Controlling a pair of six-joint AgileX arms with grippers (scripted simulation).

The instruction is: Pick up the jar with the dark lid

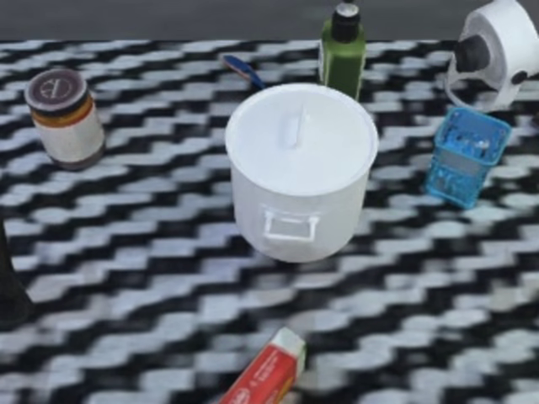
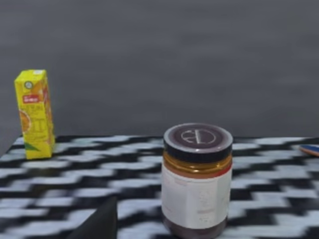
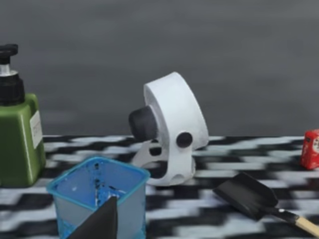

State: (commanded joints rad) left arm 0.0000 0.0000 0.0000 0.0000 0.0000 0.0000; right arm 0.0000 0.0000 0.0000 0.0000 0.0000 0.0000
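Top view: the jar with the dark lid [image 1: 65, 118] stands upright near the table's [image 1: 152, 278] far left corner, alone, well apart from the large white pot [image 1: 301, 172] at centre. Behind the pot stand a green bottle [image 1: 342, 50] and a blue-handled item [image 1: 244, 71], mostly hidden. To the right sit a blue translucent container [image 1: 466, 156] and a white fan-like device [image 1: 497, 52]. A red and white box [image 1: 265, 370] lies at the near edge.

Left arm: only a dark sliver shows at the left edge [image 1: 10, 282], near the jar's side of the table. The left wrist view faces the jar [image 2: 197, 180] from close by, with a yellow carton [image 2: 35, 113] farther back. One dark fingertip [image 2: 102, 221] shows, possibly the left gripper's; whether the pincer is wide or narrow I cannot tell.

Right arm: not seen from above. Its wrist view faces the blue container [image 3: 97, 201], the fan [image 3: 169, 127] and a black scoop [image 3: 249, 195]; pincer state again cannot be told.
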